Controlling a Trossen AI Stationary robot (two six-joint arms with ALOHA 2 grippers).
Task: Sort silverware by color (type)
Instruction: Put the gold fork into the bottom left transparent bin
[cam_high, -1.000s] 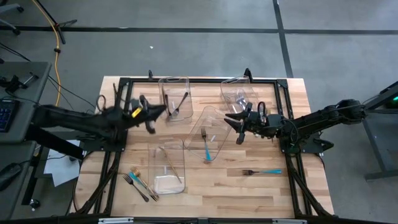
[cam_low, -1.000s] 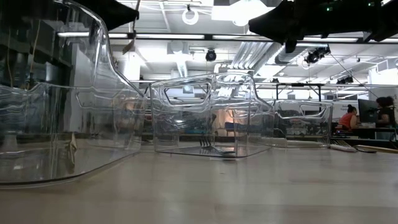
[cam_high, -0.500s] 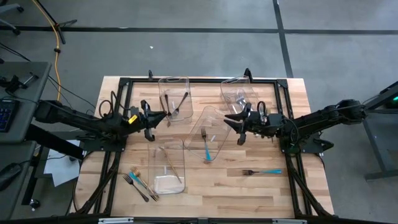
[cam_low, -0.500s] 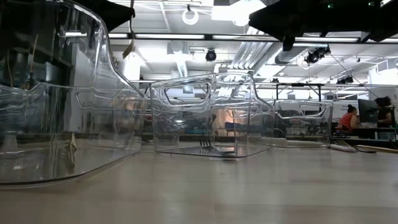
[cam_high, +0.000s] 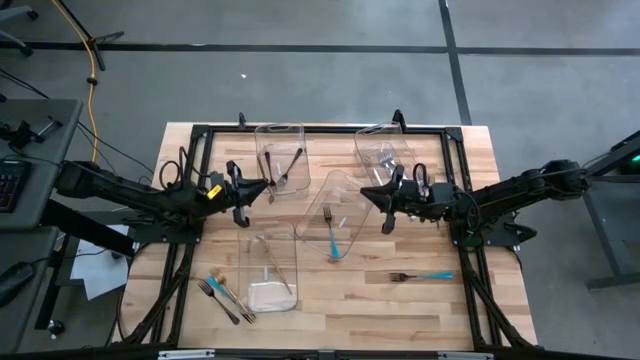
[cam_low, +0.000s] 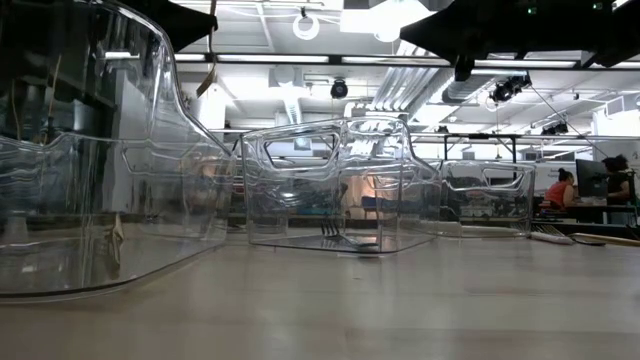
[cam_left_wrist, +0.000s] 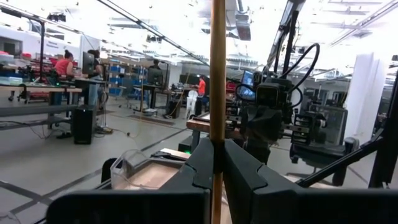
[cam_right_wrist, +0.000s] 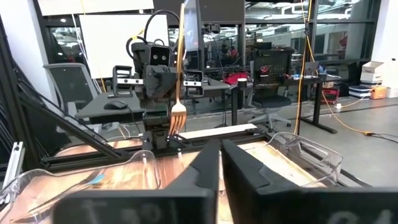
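We hold a gold fork (cam_right_wrist: 178, 93) clamped in our left gripper (cam_high: 262, 186), its long axis upright, tines down, between the far-left bin (cam_high: 262, 135) and the gold one (cam_high: 290, 232) just nearer; our right gripper (cam_high: 372, 196) hovers clenched, empty.

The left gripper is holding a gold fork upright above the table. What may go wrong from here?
1. The left gripper pinches the slim gold fork only along its thin handle, so it may slip or rotate before release.
2. The clear plastic bin with gold utensils is narrow; a fork dropped from height may bounce out or land on its rim.
3. The shut right gripper hangs over the middle bin with the teal-handled fork, facing the left arm, so they may collide.
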